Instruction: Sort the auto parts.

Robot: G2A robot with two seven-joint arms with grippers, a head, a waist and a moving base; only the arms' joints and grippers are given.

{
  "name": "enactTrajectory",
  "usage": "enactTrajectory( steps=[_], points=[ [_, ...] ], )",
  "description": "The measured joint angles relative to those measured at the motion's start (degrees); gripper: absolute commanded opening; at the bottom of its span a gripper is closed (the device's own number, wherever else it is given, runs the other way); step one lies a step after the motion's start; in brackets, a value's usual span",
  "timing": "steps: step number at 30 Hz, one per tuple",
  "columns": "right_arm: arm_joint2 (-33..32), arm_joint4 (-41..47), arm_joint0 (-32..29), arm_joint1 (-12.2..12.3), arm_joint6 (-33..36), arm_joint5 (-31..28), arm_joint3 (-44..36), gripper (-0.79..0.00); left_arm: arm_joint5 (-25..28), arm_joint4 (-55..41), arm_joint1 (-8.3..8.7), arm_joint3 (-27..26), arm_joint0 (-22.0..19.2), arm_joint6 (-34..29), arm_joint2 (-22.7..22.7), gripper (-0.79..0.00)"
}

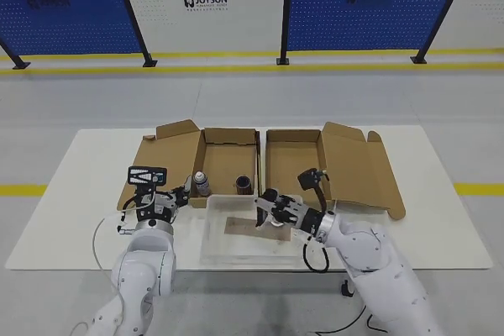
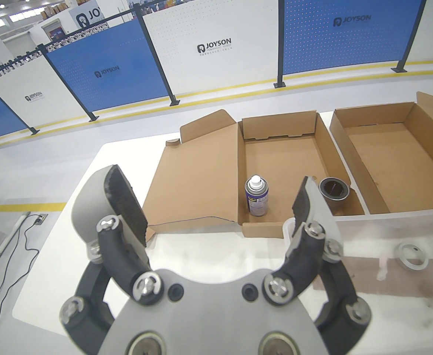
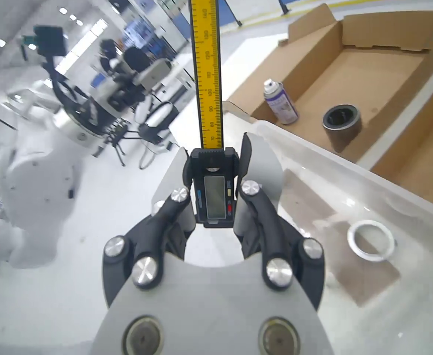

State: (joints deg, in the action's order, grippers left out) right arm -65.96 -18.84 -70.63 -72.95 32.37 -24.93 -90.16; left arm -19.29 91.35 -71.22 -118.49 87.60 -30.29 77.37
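From above, the white surface [image 1: 67, 202] carries two open cardboard boxes side by side. The left-hand box [image 1: 231, 134] holds a spray can [image 1: 202, 181], standing upright by its near wall. A dark bushing [image 1: 244, 183] stands on end in the near corner beside it. The right-hand box [image 1: 294, 134] sits just beside the first. A clear plastic tray [image 1: 210, 244] lies in front of both boxes, with a brown sheet [image 1: 245, 225] on its floor. The left gripper [image 1: 183, 193] hangs just off the tray's far left corner, near the can. The right gripper [image 1: 267, 208] is over the far part of the tray.

At the left wrist, the left gripper is spread wide and grasps nothing. The can's label is blue and white, its print too small to make out. A metal ring [image 2: 411, 256] lies flat in the tray, at the edge of the brown sheet. The barrier panels [image 2: 201, 75] beyond the surface each bear a small logo with a wordmark. A line of characters runs along a wall farther back.

At the right wrist, the right gripper is clamped on a digital caliper [image 3: 207, 112], gripping its black display housing. The caliper's yellow beam sticks straight out past the fingertips, marked with black graduations and numerals. Its grey screen shows no digits, and a small red button sits beside the screen.
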Motion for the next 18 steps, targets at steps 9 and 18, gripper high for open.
enactTrajectory(
  steps=[9,18],
  points=[
    [1.08,8.14,0.62,-0.44,-3.2,-4.11,4.15,-0.785,0.0,0.0,0.0,0.0,0.0,0.0,0.0,0.0],
    [1.39,5.58,1.58,-0.45,-5.32,-3.24,4.36,-0.785,0.0,0.0,0.0,0.0,0.0,0.0,0.0,0.0]
  ],
)
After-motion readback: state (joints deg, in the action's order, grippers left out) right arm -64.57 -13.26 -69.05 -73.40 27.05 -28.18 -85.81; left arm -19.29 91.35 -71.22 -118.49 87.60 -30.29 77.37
